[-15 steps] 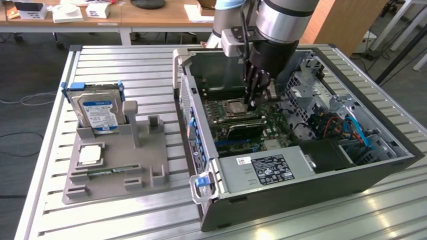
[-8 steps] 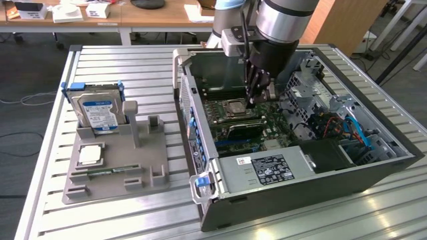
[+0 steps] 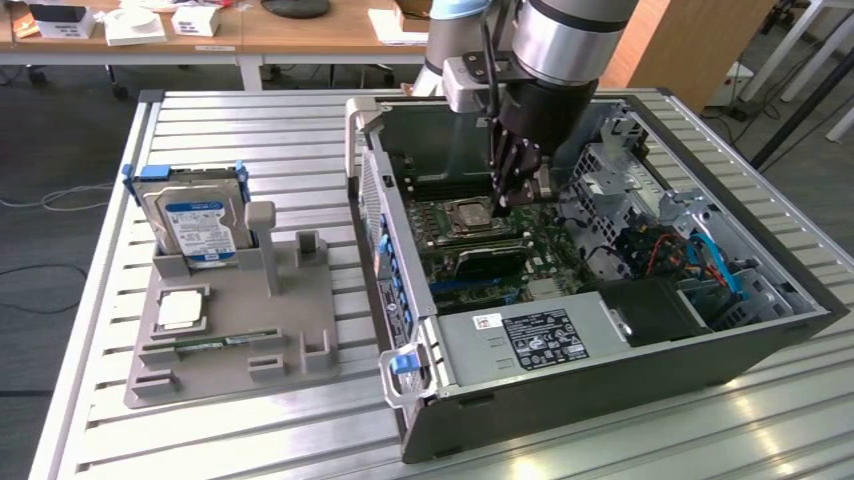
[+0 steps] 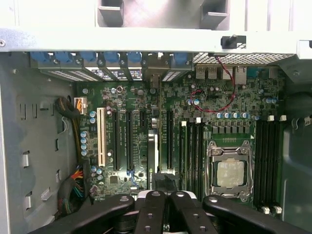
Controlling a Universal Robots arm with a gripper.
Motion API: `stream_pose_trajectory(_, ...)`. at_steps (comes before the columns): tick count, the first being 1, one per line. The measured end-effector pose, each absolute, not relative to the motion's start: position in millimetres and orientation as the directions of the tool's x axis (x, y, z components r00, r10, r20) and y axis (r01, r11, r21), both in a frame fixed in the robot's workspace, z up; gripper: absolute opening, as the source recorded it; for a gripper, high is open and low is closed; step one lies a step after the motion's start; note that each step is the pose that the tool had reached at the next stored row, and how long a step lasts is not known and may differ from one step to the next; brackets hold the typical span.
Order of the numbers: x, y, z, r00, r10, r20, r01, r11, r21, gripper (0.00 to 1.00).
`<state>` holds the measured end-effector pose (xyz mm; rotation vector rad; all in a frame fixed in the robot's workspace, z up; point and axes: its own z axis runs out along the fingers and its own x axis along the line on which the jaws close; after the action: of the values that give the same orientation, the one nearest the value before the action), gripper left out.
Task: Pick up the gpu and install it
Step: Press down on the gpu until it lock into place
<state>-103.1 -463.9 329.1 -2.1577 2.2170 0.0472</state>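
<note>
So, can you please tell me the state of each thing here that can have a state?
computer case: lying on its side, open.
hand: shut, down inside the computer case.
gpu: upright on its edge over the motherboard slots, at the hand's tips; seated or not, cannot tell.
hard drive: standing upright in the grey holder.
memory stick: standing on its long edge in the grey holder.

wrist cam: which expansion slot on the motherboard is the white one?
The outermost slot, at the end of the row farthest from the CPU socket; the other slots are black.
</note>
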Motion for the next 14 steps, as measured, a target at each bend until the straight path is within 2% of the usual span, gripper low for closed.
stream_pose_trajectory(14,-103,-464,309,-0.027,-0.998,-0.055,-1.0,0.027,-0.011,0.11)
